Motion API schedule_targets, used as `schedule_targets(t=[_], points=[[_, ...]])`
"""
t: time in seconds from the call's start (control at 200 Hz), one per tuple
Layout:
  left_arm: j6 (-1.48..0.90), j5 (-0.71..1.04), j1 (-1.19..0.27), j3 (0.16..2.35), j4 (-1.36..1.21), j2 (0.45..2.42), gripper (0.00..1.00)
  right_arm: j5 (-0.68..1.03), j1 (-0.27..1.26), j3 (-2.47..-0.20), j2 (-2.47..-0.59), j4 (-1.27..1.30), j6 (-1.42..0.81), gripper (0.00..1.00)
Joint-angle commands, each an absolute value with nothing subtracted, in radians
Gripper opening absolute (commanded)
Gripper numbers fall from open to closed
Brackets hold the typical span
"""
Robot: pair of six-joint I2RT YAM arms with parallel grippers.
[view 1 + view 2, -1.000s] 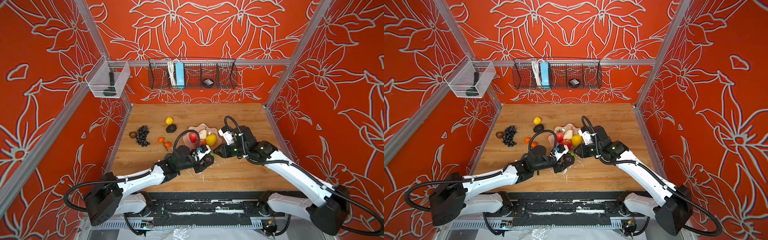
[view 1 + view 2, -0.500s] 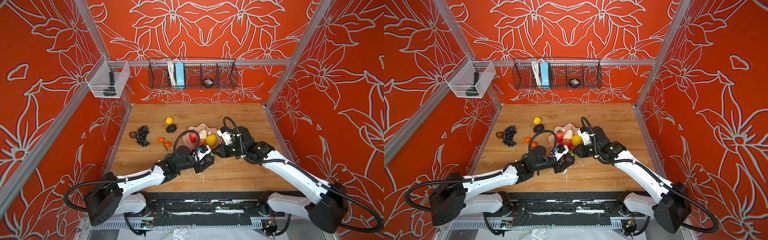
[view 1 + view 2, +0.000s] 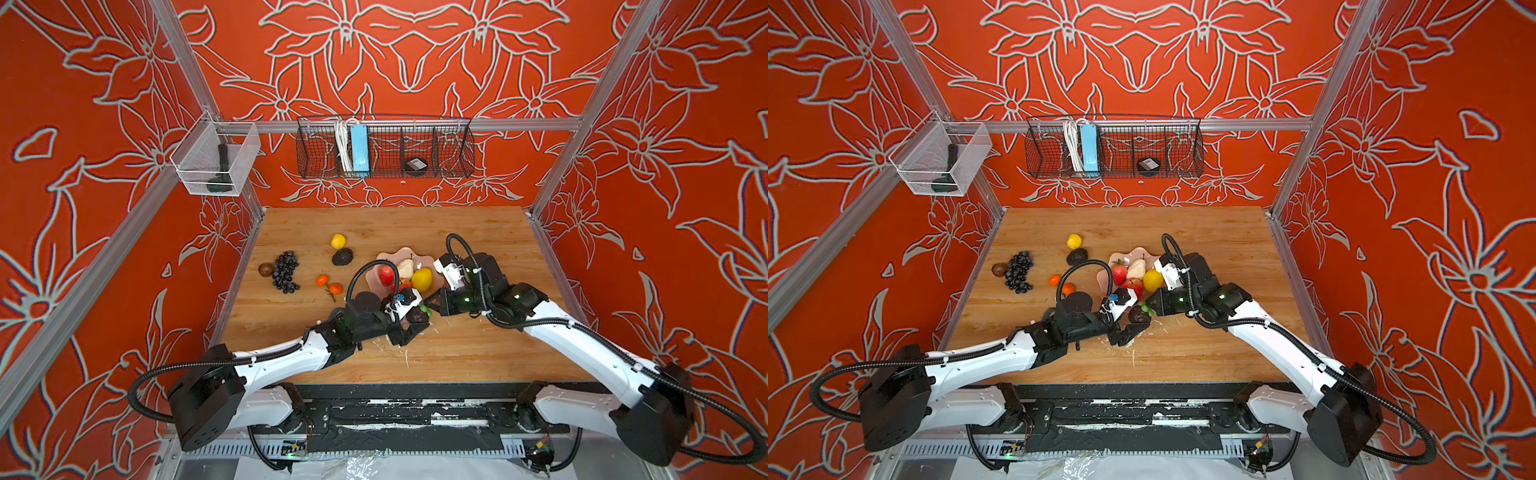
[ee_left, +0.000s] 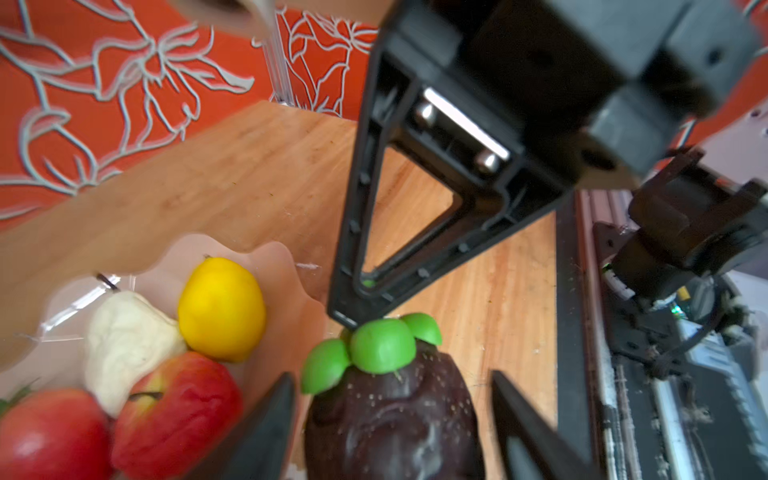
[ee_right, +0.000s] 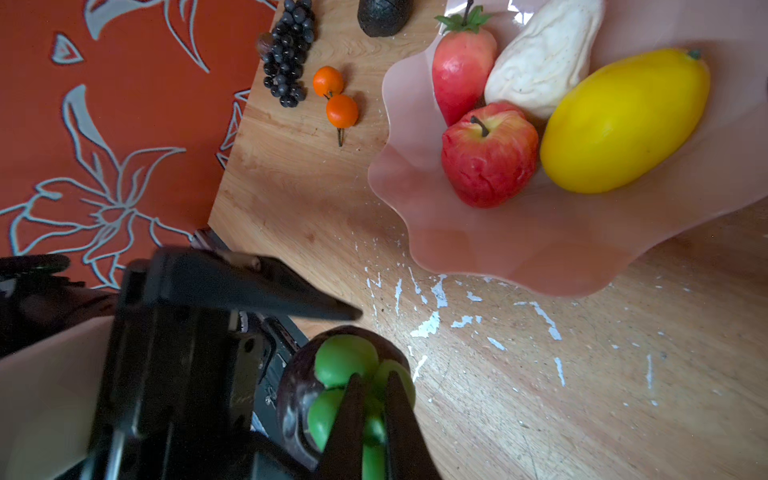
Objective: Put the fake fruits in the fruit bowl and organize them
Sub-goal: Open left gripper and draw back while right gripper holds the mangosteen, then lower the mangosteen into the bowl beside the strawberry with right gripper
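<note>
A dark purple fruit (image 4: 390,424) with a green cap (image 5: 345,353) sits just in front of the fruit bowl (image 5: 519,257), seen in both top views (image 3: 417,318) (image 3: 1138,314). My right gripper (image 5: 372,376) is shut on the green cap. My left gripper (image 4: 391,376) stands open around the dark body, with a gap on each side. The pink wavy bowl (image 3: 409,251) holds a strawberry (image 3: 385,275), a pale pear (image 3: 405,268), a lemon (image 3: 422,279) and an apple (image 5: 488,160).
On the table left of the bowl lie a small lemon (image 3: 338,240), an avocado (image 3: 342,257), black grapes (image 3: 284,270), a brown fruit (image 3: 264,269) and two small oranges (image 3: 328,284). A black wire basket (image 3: 384,145) hangs on the back wall and a clear mesh box (image 3: 216,160) on the left wall.
My left gripper has opened off the dark purple fruit. My right gripper has closed onto its green cap.
</note>
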State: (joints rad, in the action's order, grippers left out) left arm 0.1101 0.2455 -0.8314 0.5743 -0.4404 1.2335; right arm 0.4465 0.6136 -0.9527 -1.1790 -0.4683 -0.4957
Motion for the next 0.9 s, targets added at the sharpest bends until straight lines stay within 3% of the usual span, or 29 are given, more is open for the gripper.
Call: schedule_targets(t=[0.0,0.135,0.26,0.466,0.641,0.896], points=[[0.077,0.193,-0.834,0.563,-0.471,1.211,0.94,0.335,0.621,-0.999,-1.172,-0.53,-0.435,0.02],[0.028,0.117,-0.832,0.501,-0.475,1.136,0.98,0.202,0.616,-1.044,-1.198,-0.559,-0.361,0.02],[-0.028,-0.07,-0.823,0.439,-0.429,1.012,0.98,0.124,0.611,-1.086,-1.25,-0.564,-0.314,0.02],[-0.271,-0.427,-0.696,0.431,-0.106,0.824,0.98,0.073,0.611,-1.159,-1.343,-0.532,-0.296,0.02],[-0.42,-0.41,-0.535,0.369,0.043,0.703,0.98,0.061,0.641,-1.244,-1.433,-0.525,-0.29,0.02],[-0.411,-0.422,-0.506,0.3,0.063,0.586,0.98,0.048,0.733,-1.391,-1.606,-0.546,-0.26,0.02]])
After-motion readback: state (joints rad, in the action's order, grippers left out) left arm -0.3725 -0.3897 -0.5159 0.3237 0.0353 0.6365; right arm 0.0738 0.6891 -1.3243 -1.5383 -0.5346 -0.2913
